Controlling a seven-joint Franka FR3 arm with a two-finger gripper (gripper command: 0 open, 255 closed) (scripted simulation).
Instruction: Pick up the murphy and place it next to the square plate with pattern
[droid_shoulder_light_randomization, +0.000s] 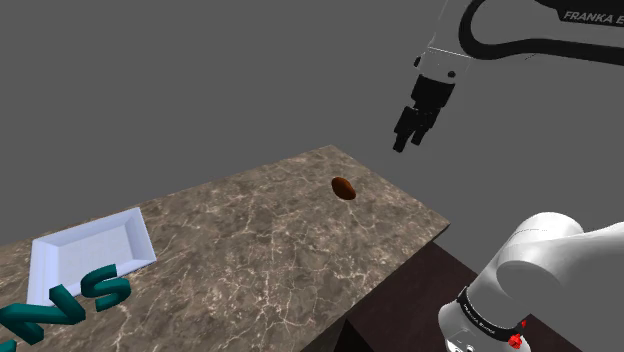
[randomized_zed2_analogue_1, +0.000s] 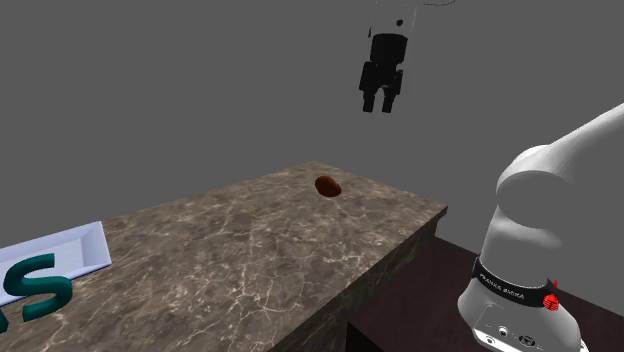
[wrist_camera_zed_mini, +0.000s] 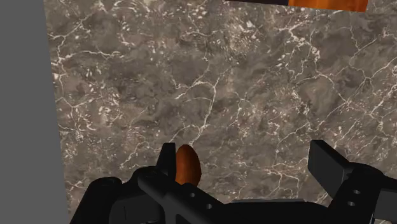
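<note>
A plain grey backdrop surrounds the marbled tabletop (droid_shoulder_light_randomization: 250, 270), where the brown murphy (droid_shoulder_light_randomization: 343, 188) lies near the far edge, well apart from the white square plate (droid_shoulder_light_randomization: 90, 255). The gripper (droid_shoulder_light_randomization: 407, 143) hangs high above it, fingers (wrist_camera_zed_mini: 327, 162) spread wide and empty, seemingly lined up for a descent.

I read "FRANKA E", cut off by the frame, in white on the arm's upper link (droid_shoulder_light_randomization: 592, 15). Big teal letters (droid_shoulder_light_randomization: 65, 300), "N" and "S", stand at the marble surface's (droid_shoulder_light_randomization: 250, 250) end by the shoulder view's lower left. The white print on the base ring (randomized_zed2_analogue_1: 512, 292) is too small for me to read.
</note>
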